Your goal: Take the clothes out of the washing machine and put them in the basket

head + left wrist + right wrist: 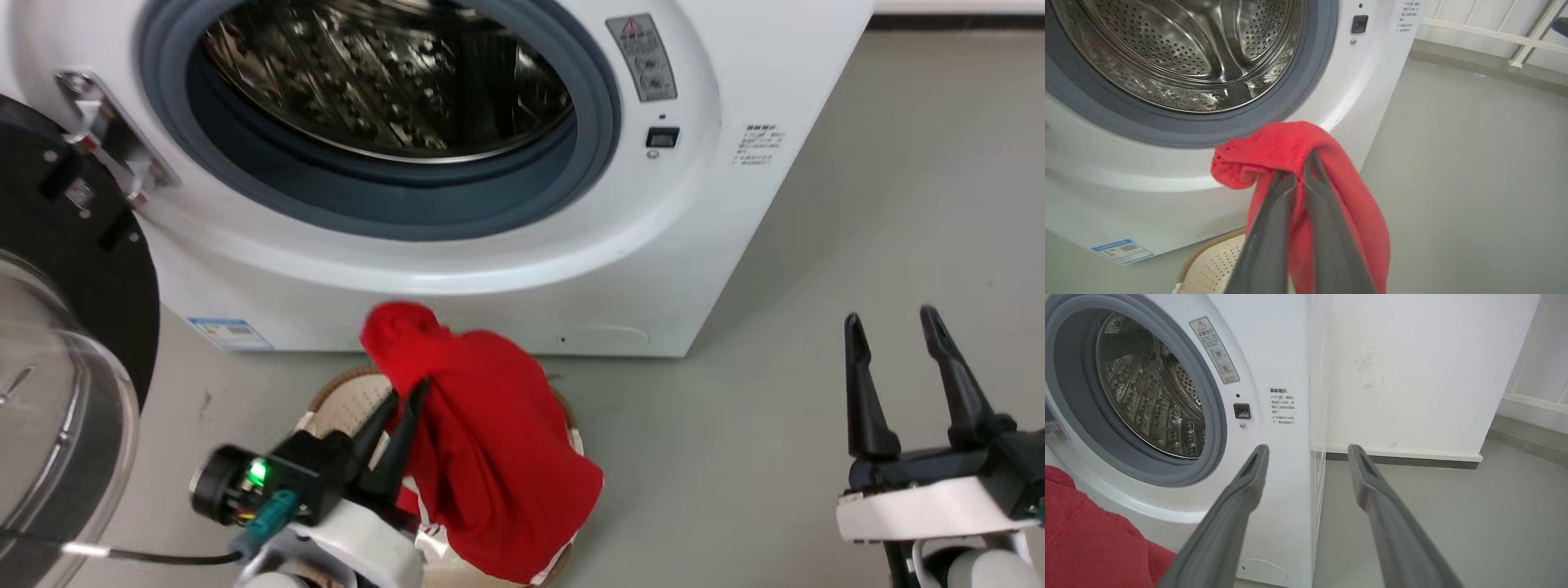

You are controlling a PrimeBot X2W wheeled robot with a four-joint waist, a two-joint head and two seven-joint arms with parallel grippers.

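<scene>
Holding the clothes (490, 441) in my left gripper (408, 390), with both fingers closed on a fold of the red fabric, I see the garment hanging in the lower middle of the head view, directly over the basket (339, 392). A bunch of cloth rises above my fingertips and the long part falls toward the bottom edge, so its long axis runs almost top to bottom. The basket lies under the jaws, mostly covered by the fabric. In my judgement the coming move depends on this: the cloth is already above the opening, so lowering and letting go should be enough. My right gripper (891, 317) stands at the lower right, jaws apart and empty, well apart from the basket, so the left arm is nearer. The washing machine (457, 278) stands in the upper part of the frame. The visible drum (384, 73) shows nothing red, but its top is cut off. Whether the hem already touches the basket floor, I cannot tell.
</scene>
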